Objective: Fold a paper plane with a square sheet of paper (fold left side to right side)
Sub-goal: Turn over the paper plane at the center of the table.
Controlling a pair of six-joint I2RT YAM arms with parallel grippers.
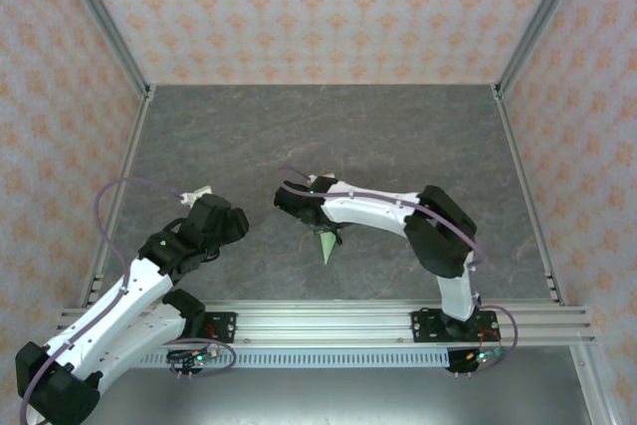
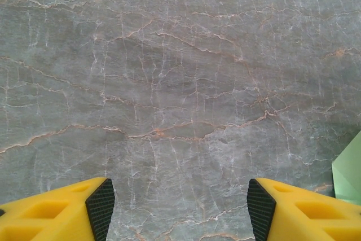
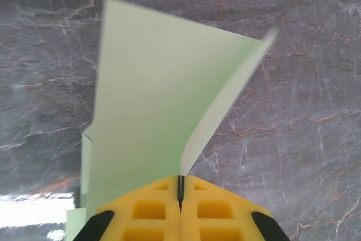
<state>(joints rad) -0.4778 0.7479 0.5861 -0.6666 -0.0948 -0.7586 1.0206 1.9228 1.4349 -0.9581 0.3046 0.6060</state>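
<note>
1. Right gripper (image 3: 180,191): the yellow fingers are pressed together at bottom centre of the right wrist view, pinching an edge of the pale green paper sheet (image 3: 152,100). I see no gap between the pads.
2. The pinched flap stands up off the grey marbled tabletop (image 3: 304,111) and curls over along its right-hand edge. More green layers lie flat under it at lower left of that view.
3. Top view: the sheet (image 1: 325,244) sits mid-table, just below the tip of the right arm. Its pointed corner aims at the aluminium rail (image 1: 328,316) at the bottom of the frame. So it is not a flat square; it is already creased into something smaller.
4. Left gripper (image 2: 180,206): the fingers are spread wide with nothing between them and bare table underneath. A corner of the sheet pokes in at the right edge of the left wrist view, beside the right-hand finger. Whether it touches, I can't tell.
5. Progress, my read: you're mid-task. Some creases are in and a point is formed, but it is not a finished dart, since one flap is raised and unpressed. I can't count the folds because the arm covers most of the sheet from above.
6. Remaining, as I judge it: carry the flap across, line up the edges and press the crease. Your left arm is free to pin the sheet.
</note>
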